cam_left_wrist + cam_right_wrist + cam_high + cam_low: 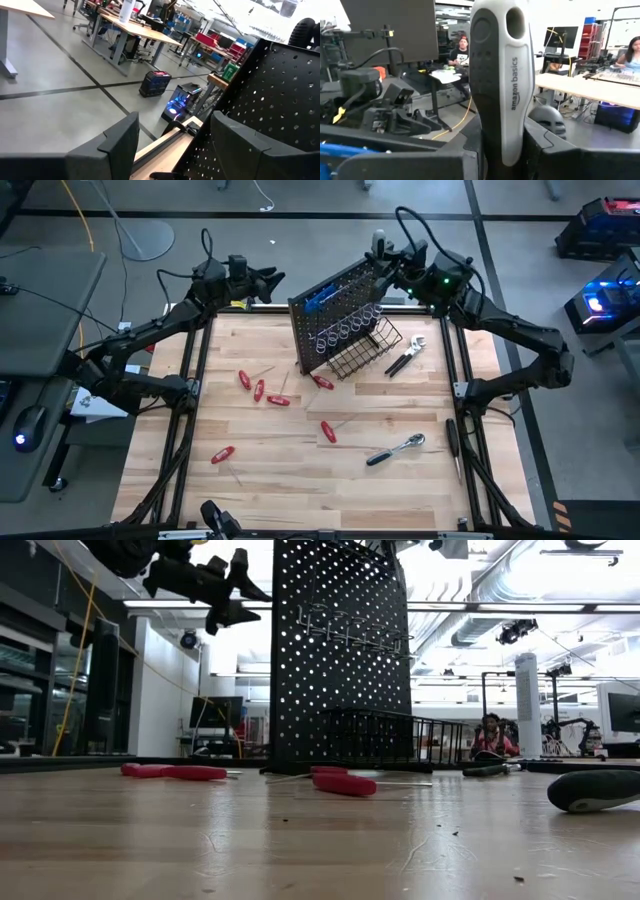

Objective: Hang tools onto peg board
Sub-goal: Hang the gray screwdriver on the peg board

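Observation:
The black peg board [340,315] stands upright at the table's far middle, with a wire basket [365,350] at its base and a blue key [318,298] hanging on it. My right gripper [388,265] is above the board's top far corner, shut on a grey-and-black tool handle [502,75]. My left gripper [266,280] hovers open, level, just off the board's left edge [260,90], with nothing between its fingers. Several red screwdrivers [262,390] and a chrome ratchet [396,448] lie flat on the table. My right gripper pinches the lower part of the handle [492,135] between its two fingers [547,150], which reach out level. The handle stands upright in the hold, its end with the hanging hole [515,20] up, lifted clear of the table. The tool's working end is hidden below the fingers.
A dark-handled wrench-like tool [406,358] lies right of the basket, and a black-handled screwdriver [595,790] near the table's right edge. Black frame rails [190,430] run along both table sides. The near half of the wooden top [300,480] holds only scattered tools.

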{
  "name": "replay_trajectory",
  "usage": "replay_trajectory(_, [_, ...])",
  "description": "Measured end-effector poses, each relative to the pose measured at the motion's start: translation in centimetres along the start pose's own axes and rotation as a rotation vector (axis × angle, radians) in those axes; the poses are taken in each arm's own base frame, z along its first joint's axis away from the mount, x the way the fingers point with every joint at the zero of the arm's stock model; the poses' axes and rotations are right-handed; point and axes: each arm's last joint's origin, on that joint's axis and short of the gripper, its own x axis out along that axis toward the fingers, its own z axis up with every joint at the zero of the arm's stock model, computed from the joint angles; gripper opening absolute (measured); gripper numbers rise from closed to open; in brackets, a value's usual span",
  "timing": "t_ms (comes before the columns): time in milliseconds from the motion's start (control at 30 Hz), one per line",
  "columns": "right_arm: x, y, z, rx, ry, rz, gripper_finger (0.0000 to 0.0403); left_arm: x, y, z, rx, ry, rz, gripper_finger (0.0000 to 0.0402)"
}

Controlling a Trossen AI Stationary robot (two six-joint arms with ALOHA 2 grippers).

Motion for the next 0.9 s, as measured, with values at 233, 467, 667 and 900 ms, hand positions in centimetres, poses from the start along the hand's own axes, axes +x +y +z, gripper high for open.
replay_trajectory(233, [1.3, 0.4, -1.2, -0.053, 0.045, -0.015, 0.0059, 0.0, -0.1, -0.1, 0.000, 0.006, -0.003, 0.0225])
replay_trajectory(467, [2.1, 0.6, -2.0, -0.057, 0.066, -0.015, 0.0125, 0.1, -0.6, -0.3, 0.002, 0.014, -0.021, 0.0225])
replay_trajectory(667, [1.3, 0.3, -1.5, -0.070, 0.073, -0.053, 0.0178, 0.1, -0.6, -0.3, 0.002, 0.015, -0.025, 0.0225])
replay_trajectory(900, [-0.6, -0.2, -0.5, -0.058, 0.080, -0.050, 0.0182, 0.1, -0.6, -0.3, 0.003, 0.015, -0.025, 0.0225])
